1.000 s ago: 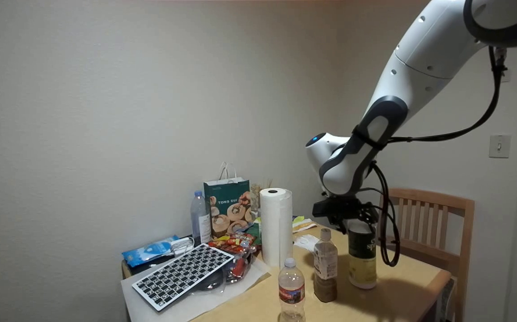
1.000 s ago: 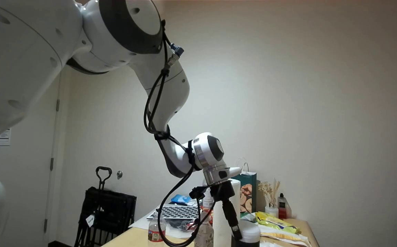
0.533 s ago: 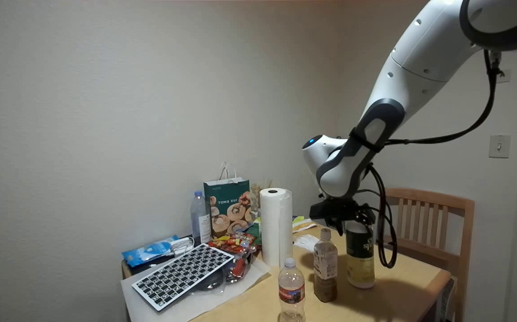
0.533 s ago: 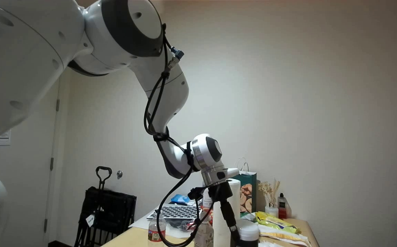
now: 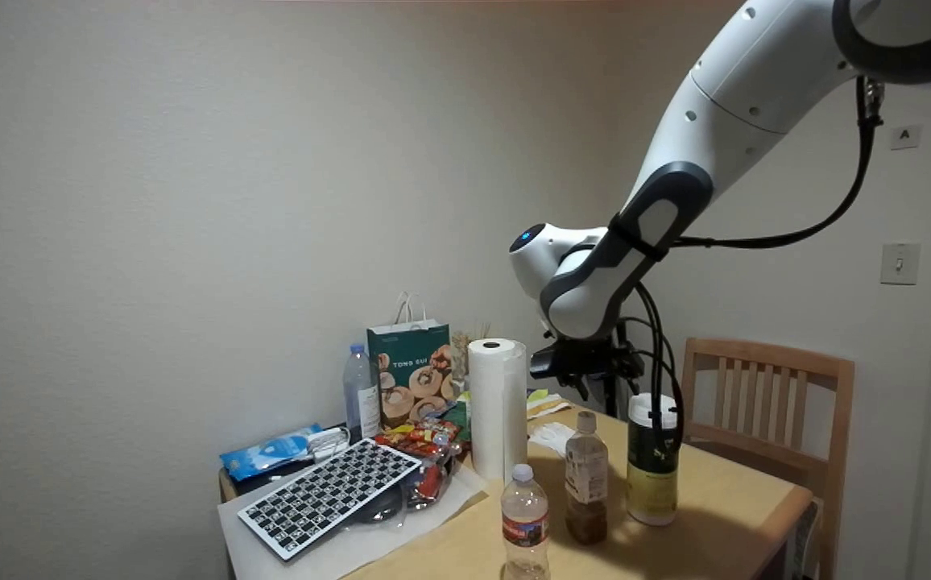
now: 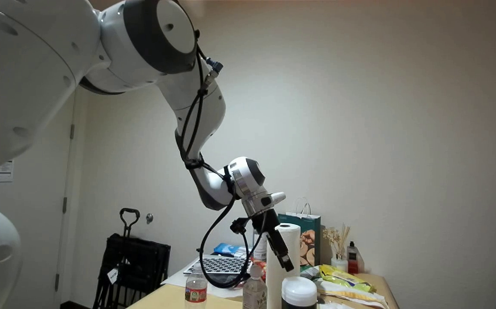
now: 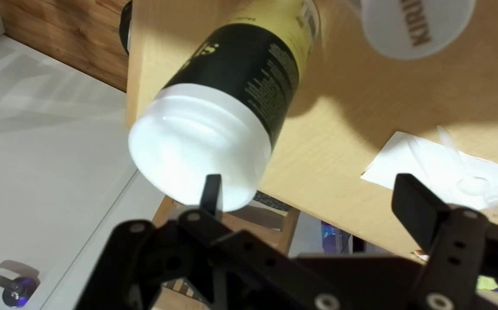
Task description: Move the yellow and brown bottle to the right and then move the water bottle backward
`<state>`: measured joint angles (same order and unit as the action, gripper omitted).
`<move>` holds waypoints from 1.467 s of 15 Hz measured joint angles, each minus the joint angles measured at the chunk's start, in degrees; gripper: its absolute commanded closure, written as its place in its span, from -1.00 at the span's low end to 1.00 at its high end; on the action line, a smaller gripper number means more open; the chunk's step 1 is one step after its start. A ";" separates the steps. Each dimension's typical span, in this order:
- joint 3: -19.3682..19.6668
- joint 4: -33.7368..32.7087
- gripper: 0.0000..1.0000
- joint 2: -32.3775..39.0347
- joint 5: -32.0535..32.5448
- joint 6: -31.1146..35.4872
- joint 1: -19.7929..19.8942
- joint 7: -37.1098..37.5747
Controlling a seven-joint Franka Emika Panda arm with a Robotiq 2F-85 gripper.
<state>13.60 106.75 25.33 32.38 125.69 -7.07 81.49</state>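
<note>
Tabletop (image 7: 455, 94), yellow-brown bottle (image 7: 244, 82) beside the fingers (image 7: 417, 209)

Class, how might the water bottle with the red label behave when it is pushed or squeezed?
The water bottle would probably tip if pushed high up, because it looks tall and slim. Its clear plastic sides may flex when squeezed. If toppled, it would likely roll, since its body looks round.

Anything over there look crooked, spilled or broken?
The checkered board looks askew: in an exterior view it sits at a slant, apparently propped on dark clutter under its edge. Otherwise nothing stands out; the yellow and brown bottle, the water bottle and the slim brown bottle stand upright, and I see no spill or damage.
</note>
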 measured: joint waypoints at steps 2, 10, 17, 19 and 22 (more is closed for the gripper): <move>-0.57 -0.75 -1.00 0.00 0.23 -0.29 -0.03 0.00; -4.58 -5.42 -1.00 -0.23 4.73 -4.32 -2.95 -4.10; -12.60 -13.64 -1.00 -0.60 4.29 -22.03 -7.96 -16.92; -12.90 -14.55 -1.00 -0.88 4.29 -23.71 -8.22 -18.00; -12.79 -14.58 -1.00 -0.91 4.30 -23.81 -8.02 -18.28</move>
<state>0.81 92.17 24.43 36.68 101.88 -15.09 63.21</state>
